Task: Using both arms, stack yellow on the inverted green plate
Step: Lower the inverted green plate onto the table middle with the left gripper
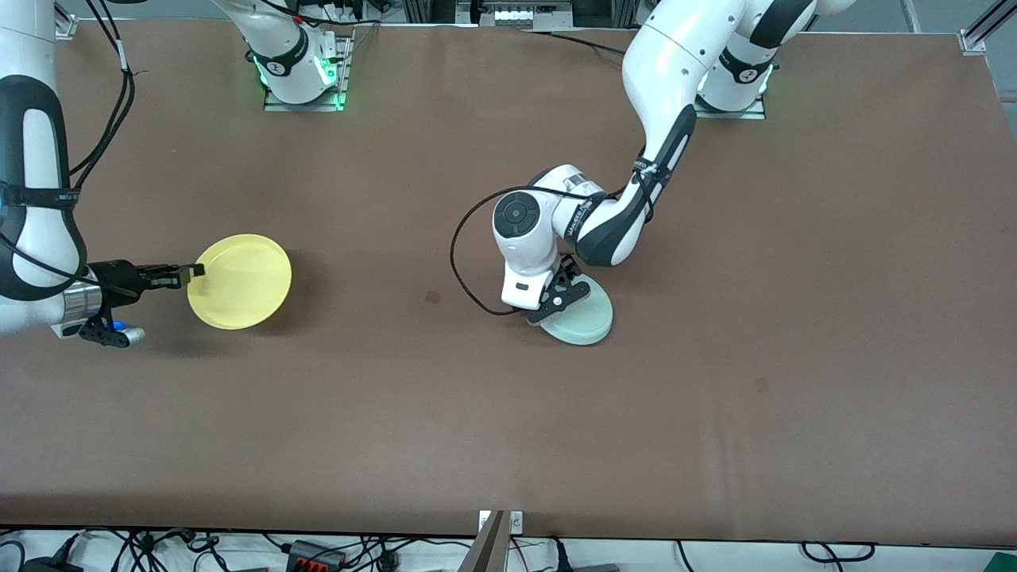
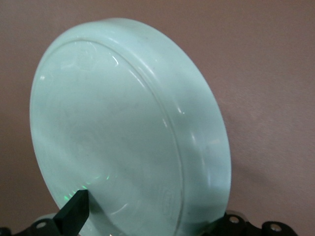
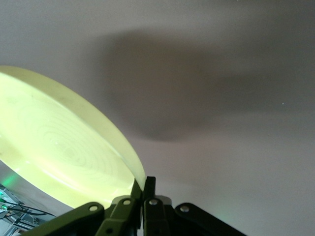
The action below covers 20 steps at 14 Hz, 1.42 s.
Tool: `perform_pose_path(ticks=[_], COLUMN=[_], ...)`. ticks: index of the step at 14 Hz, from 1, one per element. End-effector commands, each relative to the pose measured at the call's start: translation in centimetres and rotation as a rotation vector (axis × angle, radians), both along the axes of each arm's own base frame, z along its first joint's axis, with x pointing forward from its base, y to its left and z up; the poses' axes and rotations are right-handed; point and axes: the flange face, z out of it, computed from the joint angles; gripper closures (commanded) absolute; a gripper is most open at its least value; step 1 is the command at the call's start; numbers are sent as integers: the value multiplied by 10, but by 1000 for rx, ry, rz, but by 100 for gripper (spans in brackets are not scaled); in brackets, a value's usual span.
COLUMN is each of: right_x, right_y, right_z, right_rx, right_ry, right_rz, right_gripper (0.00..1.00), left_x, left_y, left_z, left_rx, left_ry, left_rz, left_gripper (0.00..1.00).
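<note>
Wide brown table (image 1: 715, 413) fills the scene, and both arms are on their plates. The left arm (image 1: 667, 103) reaches down from its base to the middle of the table, its wrist bent low. The right arm (image 1: 32, 199) comes in along its own end of the table. The yellow plate (image 1: 240, 281) is up off the surface, hollow side up, casting a shadow on the table toward the middle. The right gripper (image 1: 191, 272) pinches its rim, fingers clamped tight on the edge. The green plate (image 1: 584, 318) is near the table's middle, bottom side showing, tipped up on edge in the left wrist view. The left gripper (image 1: 560, 298) sits at its rim, fingers spread wide, one either side of it.
</note>
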Motion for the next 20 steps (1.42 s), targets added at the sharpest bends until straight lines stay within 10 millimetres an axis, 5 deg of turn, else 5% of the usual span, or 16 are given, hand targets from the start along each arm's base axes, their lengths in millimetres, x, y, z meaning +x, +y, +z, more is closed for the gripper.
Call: perform_pose_path(ticks=[1, 6, 11, 17, 20], right_x=[0, 0, 0, 0, 0], right_y=[-1, -2, -1, -2, 0], right_z=[6, 6, 6, 5, 6], right_rx=[10, 4, 3, 3, 3], right_ry=[-9, -6, -6, -4, -5], right_rz=[14, 18, 18, 17, 18], right_gripper=[100, 100, 100, 100, 100], left_x=[1, 5, 6, -6, -2], left_y=[-6, -3, -2, -7, 0], left_z=[9, 5, 9, -1, -3], left_rx=[-97, -121, -127, -228, -219], left_ry=[4, 8, 18, 119, 111], left_rz=[44, 63, -201, 45, -188], left_gripper=[0, 0, 0, 0, 0])
